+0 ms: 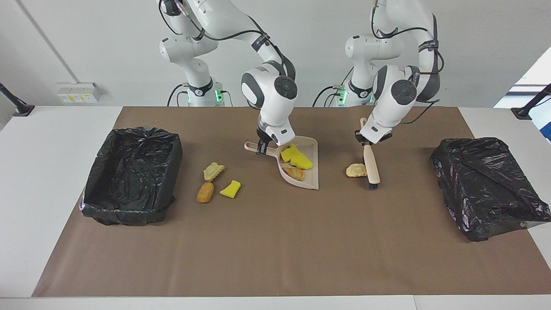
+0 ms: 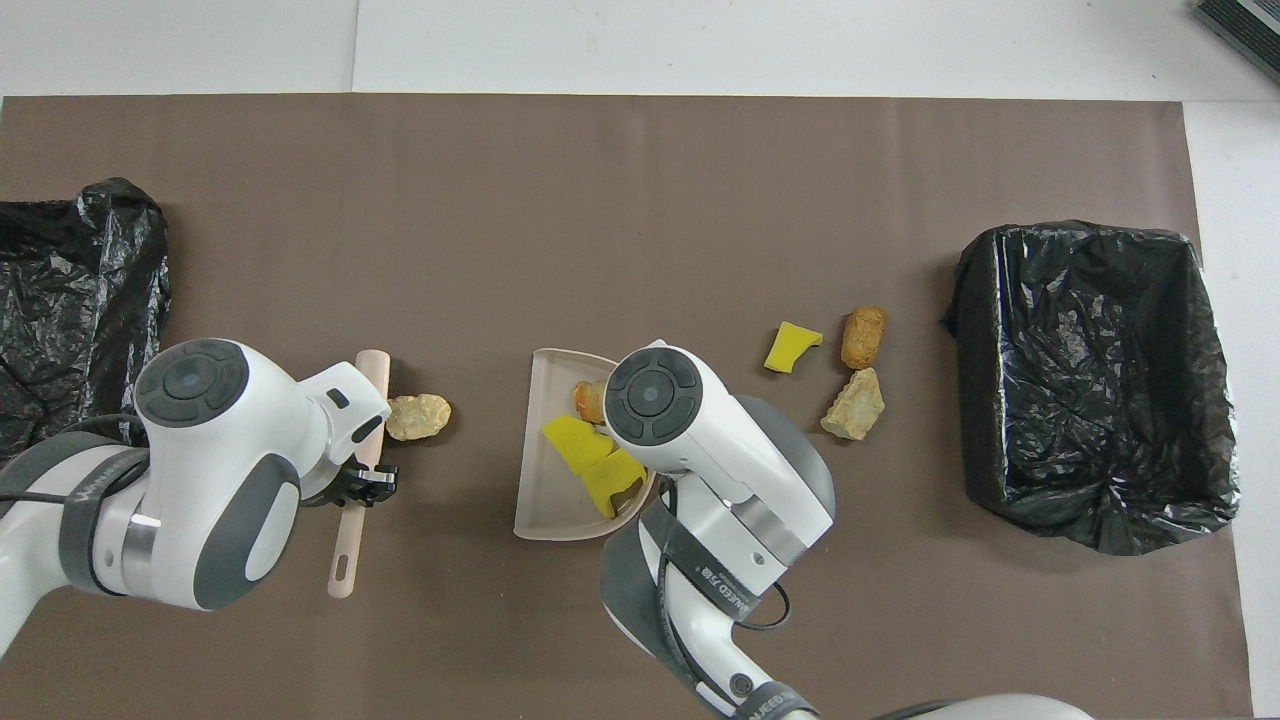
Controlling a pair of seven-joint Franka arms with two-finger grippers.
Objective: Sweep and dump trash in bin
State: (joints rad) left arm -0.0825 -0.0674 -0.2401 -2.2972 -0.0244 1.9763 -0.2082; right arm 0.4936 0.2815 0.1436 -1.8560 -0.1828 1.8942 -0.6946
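My right gripper (image 1: 261, 147) is shut on the handle of the beige dustpan (image 1: 311, 181), which rests on the mat. Two yellow sponge chunks (image 1: 295, 157) and a brown bread piece (image 1: 295, 173) lie in the pan. My left gripper (image 1: 365, 140) is shut on the handle of a beige brush (image 1: 371, 167), bristles down on the mat. One tan scrap (image 1: 356, 170) lies against the brush, between it and the pan's mouth. Loose trash lies beside the bin (image 1: 131, 172): a tan piece (image 1: 213, 171), a brown piece (image 1: 205, 192) and a yellow chunk (image 1: 230, 188). In the overhead view the right arm hides its gripper.
The open bin, lined with a black bag, stands at the right arm's end of the brown mat (image 1: 275, 249). A crumpled black bag (image 1: 486, 185) covers a box at the left arm's end. White table (image 1: 51, 129) borders the mat.
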